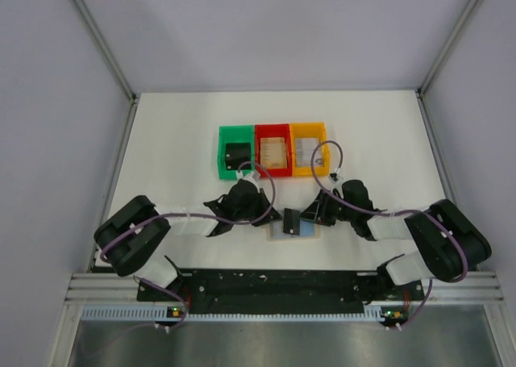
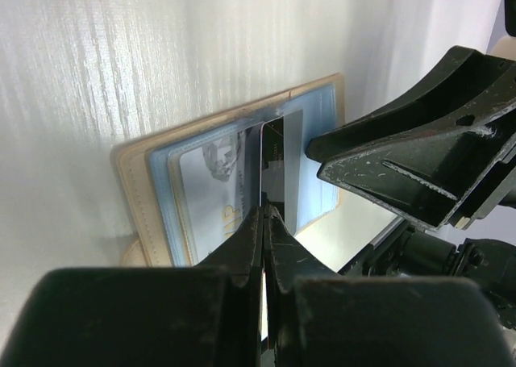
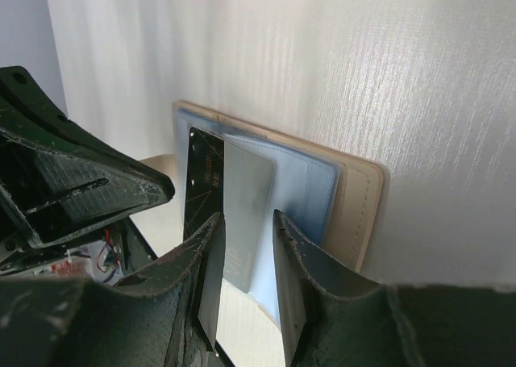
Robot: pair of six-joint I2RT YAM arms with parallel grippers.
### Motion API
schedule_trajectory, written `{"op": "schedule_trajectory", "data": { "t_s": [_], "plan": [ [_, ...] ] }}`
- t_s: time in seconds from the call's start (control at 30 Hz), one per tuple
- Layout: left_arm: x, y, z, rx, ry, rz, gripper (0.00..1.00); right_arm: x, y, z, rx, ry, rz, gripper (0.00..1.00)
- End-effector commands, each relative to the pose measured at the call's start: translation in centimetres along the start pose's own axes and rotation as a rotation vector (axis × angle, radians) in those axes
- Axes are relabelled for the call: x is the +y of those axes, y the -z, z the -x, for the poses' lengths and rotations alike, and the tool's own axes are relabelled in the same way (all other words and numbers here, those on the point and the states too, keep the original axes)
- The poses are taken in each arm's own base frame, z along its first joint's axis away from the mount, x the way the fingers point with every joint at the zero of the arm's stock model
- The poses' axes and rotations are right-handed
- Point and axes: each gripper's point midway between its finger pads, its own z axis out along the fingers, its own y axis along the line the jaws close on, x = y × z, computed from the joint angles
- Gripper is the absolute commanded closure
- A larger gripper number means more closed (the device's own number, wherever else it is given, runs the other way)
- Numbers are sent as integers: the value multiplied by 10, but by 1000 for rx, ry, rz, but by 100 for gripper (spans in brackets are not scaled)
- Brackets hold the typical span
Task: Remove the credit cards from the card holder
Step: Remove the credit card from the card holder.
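The left gripper (image 2: 262, 215) is shut, empty, beside the dark card (image 2: 282, 157); right gripper (image 3: 246, 219) half-open, seemingly pinning the card holder (image 2: 133, 181); a slip would drag the holder along.

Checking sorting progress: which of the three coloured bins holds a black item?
The green bin, leftmost in the row, with a black item inside; the red bin and orange bin hold pale contents.

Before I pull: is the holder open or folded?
Open: the holder lies spread flat, its blue inside panels facing up.

The left gripper (image 2: 264, 215) is shut, empty, beside a credit card's edge, while the right gripper (image 3: 248, 218) holds its jaws parted.
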Motion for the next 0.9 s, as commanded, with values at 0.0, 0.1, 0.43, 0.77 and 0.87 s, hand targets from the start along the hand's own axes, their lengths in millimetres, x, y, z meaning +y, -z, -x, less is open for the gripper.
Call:
{"op": "schedule_trajectory", "data": {
  "t_s": [0.0,0.1,0.43,0.77,0.87],
  "plan": [
    [-2,10,7,-41,-26,-15,100,-23,3,-10,18,-14,-92,69],
    [-3,10,2,-7,-31,-25,100,-23,3,-10,18,-14,-92,69],
    [-19,-3,-2,50,-25,-75,61,-21,2,-9,19,-8,-82,69],
    [-27,-17,-9,101,-26,-95,67,-21,2,-9,20,-6,-81,69],
    [-26,-19,-11,107,-21,-90,74,-21,2,-9,19,-7,-81,69]
  ]
}}
